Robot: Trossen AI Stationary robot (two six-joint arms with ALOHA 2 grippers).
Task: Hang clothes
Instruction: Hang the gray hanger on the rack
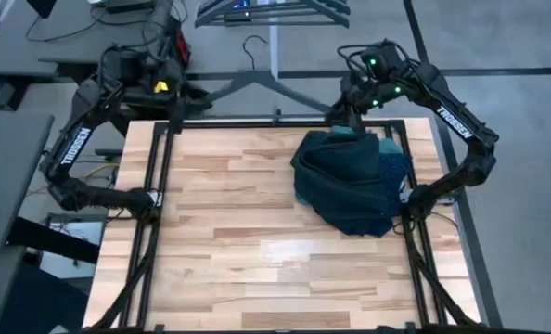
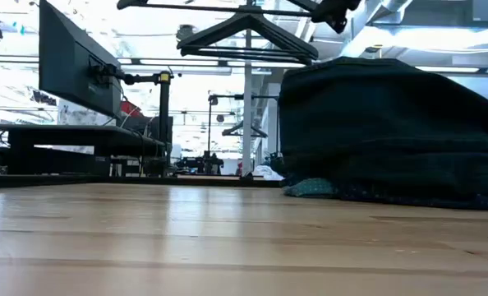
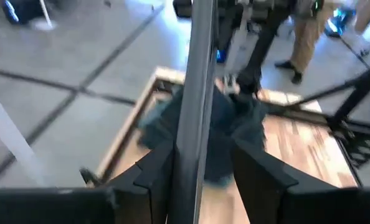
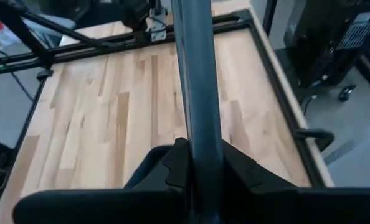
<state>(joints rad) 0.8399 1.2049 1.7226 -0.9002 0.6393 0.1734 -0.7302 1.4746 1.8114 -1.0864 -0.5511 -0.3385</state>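
A black hanger (image 1: 257, 82) hangs in the air over the table's far edge, hook (image 1: 252, 46) pointing away. My right gripper (image 1: 343, 113) is shut on its right arm. My left gripper (image 1: 185, 96) is open at its left arm (image 3: 191, 93), one finger on either side, with a gap showing on one side. The clothes lie in one heap (image 1: 350, 181) on the table's far right, just near of the right gripper: dark jeans on top, teal cloth (image 1: 387, 147) and navy dotted cloth (image 1: 398, 172) showing at the right. The low view shows the heap (image 2: 392, 131) under the raised hanger (image 2: 248, 37). My right gripper pinches the hanger's right arm (image 4: 197, 124) between its two fingers (image 4: 172, 165), near that arm's outer end. The bar runs straight out between the fingers, along them. The hanger is clear of the table and of the clothes. Whether my left gripper touches the hanger, I cannot tell.
Black frame rails (image 1: 164, 186) run along the table's left, right and far sides. A white pole (image 1: 274, 51) stands behind the far edge, with more hangers (image 1: 271, 11) beyond it. A person's legs (image 3: 306, 37) show past the table. The near and left boards (image 1: 229, 241) are bare wood.
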